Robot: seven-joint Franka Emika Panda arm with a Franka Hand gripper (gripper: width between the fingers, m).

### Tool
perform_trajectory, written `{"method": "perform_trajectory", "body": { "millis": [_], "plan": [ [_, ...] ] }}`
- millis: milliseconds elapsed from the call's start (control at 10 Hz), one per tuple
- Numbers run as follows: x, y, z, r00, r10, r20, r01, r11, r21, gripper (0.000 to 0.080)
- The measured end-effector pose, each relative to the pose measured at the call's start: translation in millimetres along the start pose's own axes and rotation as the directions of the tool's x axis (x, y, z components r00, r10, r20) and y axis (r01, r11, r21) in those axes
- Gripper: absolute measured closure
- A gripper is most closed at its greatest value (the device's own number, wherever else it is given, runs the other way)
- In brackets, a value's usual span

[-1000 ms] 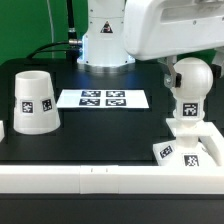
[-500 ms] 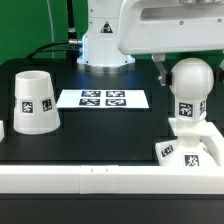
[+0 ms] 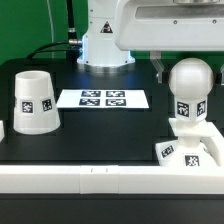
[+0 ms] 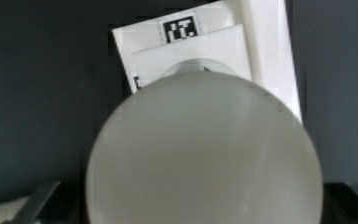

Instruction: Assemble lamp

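Gripper [image 4: 195, 198] held closed on the bulb [image 3: 190, 90].

The two dark fingers [image 4: 43, 202] were seen wide apart in the wrist view, one on each side of the bulb's round head, gripping it. The bulb was stood upright in the low square base [image 3: 191, 150], directly beneath the gripper, near the front corner of the black table [image 3: 100, 135] at the exterior view's right. The base was set against the long white rail [image 3: 80, 180] at the front edge. The shade [image 3: 33, 102] was placed well apart, near the edge at the exterior view's left.
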State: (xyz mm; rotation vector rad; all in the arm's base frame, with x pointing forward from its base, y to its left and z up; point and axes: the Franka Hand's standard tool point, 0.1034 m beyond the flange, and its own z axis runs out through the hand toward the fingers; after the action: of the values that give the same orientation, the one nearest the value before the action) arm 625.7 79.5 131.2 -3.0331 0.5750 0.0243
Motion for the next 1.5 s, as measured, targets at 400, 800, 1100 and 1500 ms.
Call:
{"method": "perform_trajectory", "body": {
  "millis": [400, 800, 1100, 1500],
  "plan": [
    [0.2, -0.1, 0.7, 0.943, 0.331, 0.021, -0.331, 0.943, 0.024, 0.0226],
    [-2.7, -6.9, 0.8, 0.815, 0.578, 0.041, -0.58, 0.814, 0.029, 0.0226],
    [-0.7, -5.9, 0.0, 0.649, 0.754, 0.103, -0.76, 0.649, 0.043, 0.0226],
    [0.2, -4.0, 0.4, 0.602, 0.788, 0.128, -0.797, 0.602, 0.046, 0.0226]
  ]
}}
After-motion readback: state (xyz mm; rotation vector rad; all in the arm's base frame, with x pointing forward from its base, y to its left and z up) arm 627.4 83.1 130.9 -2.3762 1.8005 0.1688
